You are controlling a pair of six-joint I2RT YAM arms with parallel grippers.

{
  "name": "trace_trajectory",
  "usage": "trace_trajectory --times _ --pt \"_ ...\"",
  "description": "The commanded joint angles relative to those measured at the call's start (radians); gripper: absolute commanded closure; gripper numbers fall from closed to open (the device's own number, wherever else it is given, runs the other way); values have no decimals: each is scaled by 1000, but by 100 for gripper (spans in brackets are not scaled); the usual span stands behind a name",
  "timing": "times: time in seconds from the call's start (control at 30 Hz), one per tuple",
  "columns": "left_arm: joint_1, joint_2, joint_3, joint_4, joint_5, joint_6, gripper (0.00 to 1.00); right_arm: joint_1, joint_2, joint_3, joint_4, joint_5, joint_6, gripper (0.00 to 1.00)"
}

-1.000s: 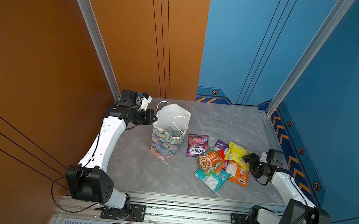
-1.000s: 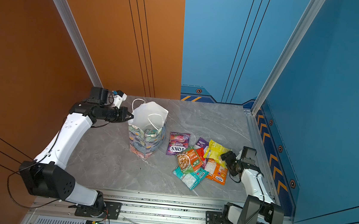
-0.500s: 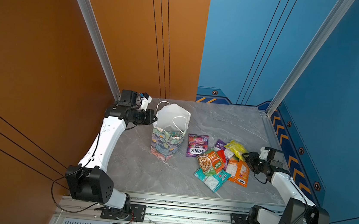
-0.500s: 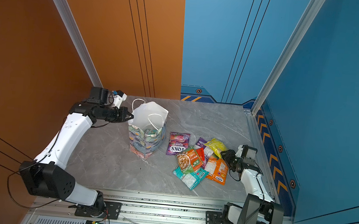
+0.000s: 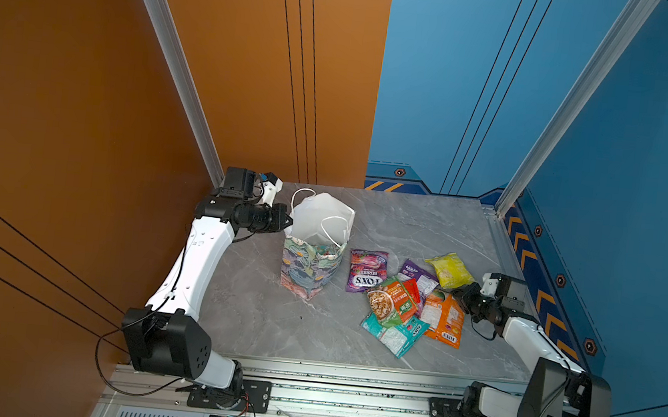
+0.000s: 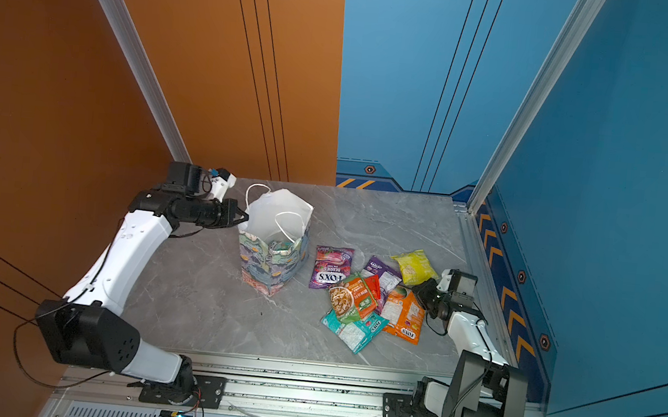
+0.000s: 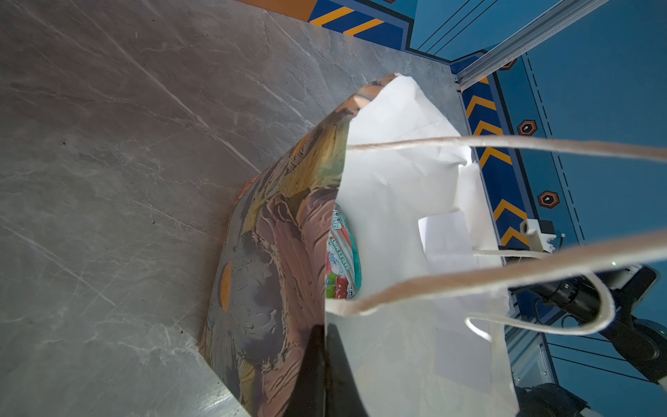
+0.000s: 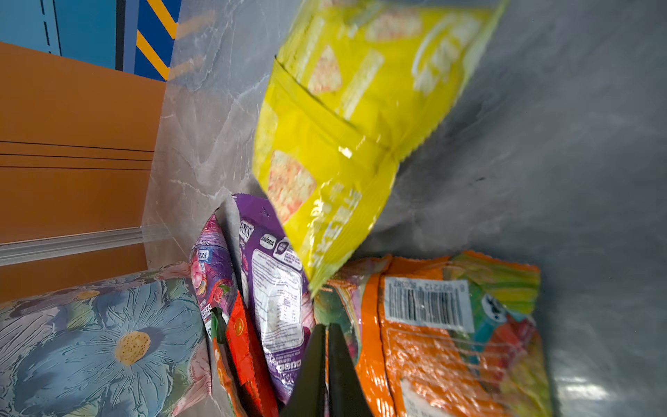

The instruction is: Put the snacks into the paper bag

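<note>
**Grey marble table** (image 5: 255, 314): carries everything. Most snacks still lie outside the bag, so the step in hand is judged to be picking one more packet.

**Paper bag** (image 5: 309, 270): flowered, upright at left-centre, with its white mouth open. A teal-and-red mint packet (image 7: 343, 260) already lies inside.

**Left gripper** (image 5: 287, 225): jaws pinched on the bag's rim, which holds the mouth open.

**Right gripper** (image 8: 325, 330): at the heap's right edge, jaws drawn almost together. Whether anything is pinched between them cannot be told.

**Snack heap**, right of the bag, packets overlapping:
- orange FOX'S packet (image 5: 443, 318), just beside the right gripper
- teal packet (image 5: 393, 334), nearest the front
- purple FOX'S Berries packet (image 5: 366, 271), closest to the bag
- orange-green cereal packet (image 5: 390, 302)
- second purple packet (image 5: 417, 276)
- yellow packet (image 5: 448, 269), tilted up off the table, its corner pointing at the right jaws
- red packet (image 5: 412, 290)

**Next move**, as judged: confirm the grip on the yellow packet, lift it clear, carry it over the heap to the bag's mouth, then let go.

**In the way:** the cord handles (image 7: 469, 141) droop across the opening, and neighbouring packets may drag along.
</note>
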Motion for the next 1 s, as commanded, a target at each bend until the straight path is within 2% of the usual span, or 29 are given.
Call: trace_trajectory --times 0.0,0.03,0.1,0.23,0.47,0.6,0.97 --pt "3 -2 -2 11 14 -7 100 15 -14 0 23 6 22 84" --pt "4 -2 -2 11 15 -6 100 18 -24 -5 24 16 29 81" --pt "4 -1 0 10 14 -6 100 21 -39 -7 15 44 38 64" --pt "4 0 3 11 16 -6 100 -5 -53 -8 -4 98 43 54" --pt "4 2 1 10 17 -7 100 -102 36 30 10 104 25 52" --pt "4 5 5 11 20 -8 100 -108 141 47 90 62 41 52" --pt "3 -1 0 11 25 -10 100 -108 304 82 290 3 111 54"
